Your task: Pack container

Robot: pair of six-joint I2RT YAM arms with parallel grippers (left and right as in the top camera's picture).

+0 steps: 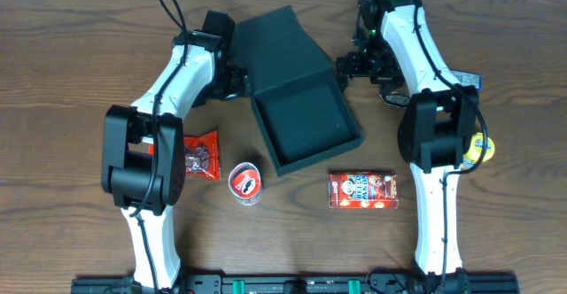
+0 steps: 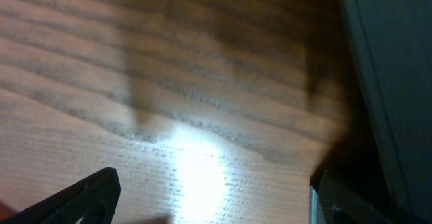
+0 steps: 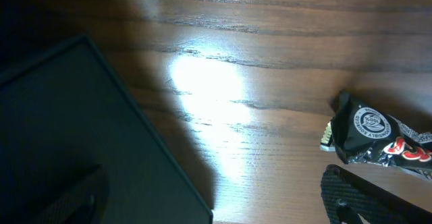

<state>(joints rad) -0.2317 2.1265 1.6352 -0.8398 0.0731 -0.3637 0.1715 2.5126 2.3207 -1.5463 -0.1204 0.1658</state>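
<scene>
The container, a dark teal square box, lies open in the middle of the table with nothing in it. Its lid is tilted back toward the far edge. My left gripper is open and empty, low over the wood by the box's left wall. In the left wrist view the box wall is at the right. My right gripper is open and empty at the box's right rear corner. In the right wrist view its jaws span the box edge.
A black snack wrapper lies right of the right gripper. Toward the front are a red snack packet, a small round can and a red snack carton. A yellow item shows behind the right arm.
</scene>
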